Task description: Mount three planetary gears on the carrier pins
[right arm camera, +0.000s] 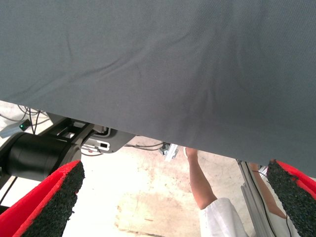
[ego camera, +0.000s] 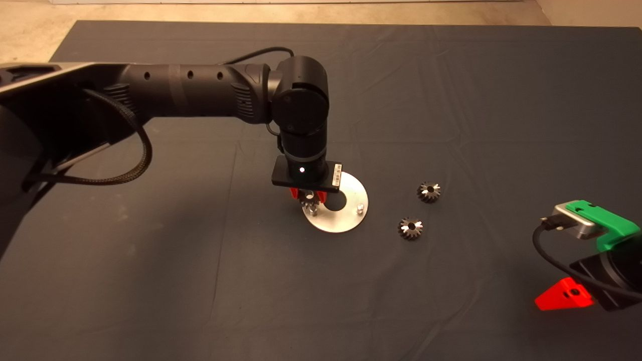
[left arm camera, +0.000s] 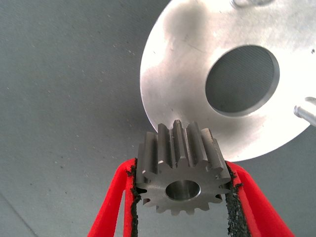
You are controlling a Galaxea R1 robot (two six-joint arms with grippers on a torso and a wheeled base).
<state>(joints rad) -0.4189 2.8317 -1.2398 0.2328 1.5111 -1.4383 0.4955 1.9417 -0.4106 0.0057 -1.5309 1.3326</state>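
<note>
My left gripper (ego camera: 307, 196) is shut on one planetary gear (left arm camera: 180, 175), gripped by its toothed sides between the red fingers (left arm camera: 116, 197). It hangs over the left rim of the round silver plate (ego camera: 346, 220). Two carrier pins (left arm camera: 308, 111) (left arm camera: 249, 2) show at the plate's rim in the left wrist view. In the head view one pin (ego camera: 359, 207) stands on the plate's right and another (ego camera: 312, 212) just under the held gear. Two more gears (ego camera: 429, 191) (ego camera: 410, 228) lie on the mat right of the plate. My right gripper (ego camera: 563, 296) waits open at the lower right.
The plate has a wide central hole (left arm camera: 242, 79). The dark mat (ego camera: 150, 276) is creased. Beyond its edge the right wrist view shows the floor, a metal frame and a person's leg (right arm camera: 202, 182).
</note>
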